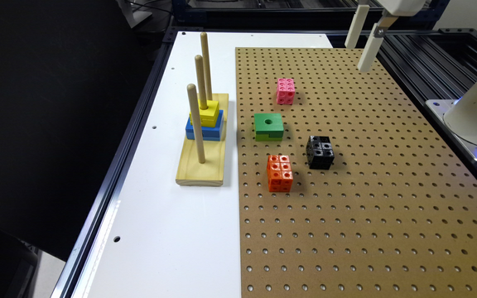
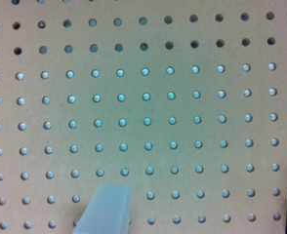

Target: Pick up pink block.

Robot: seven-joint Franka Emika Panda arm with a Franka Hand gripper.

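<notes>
Pink plastic, snapped together from holed cubelets: the small pink block sits alone on the brown perforated hardboard, toward the far end. I have the gripper hanging high above the board, off to the exterior view's right of the block and well apart from it. From my wrist view the two pale fingers stand wide apart with only bare board between them, holding nothing. Nearer the camera lie a green wooden block with a centre hole, a black holed cube and an orange holed cube.
</notes>
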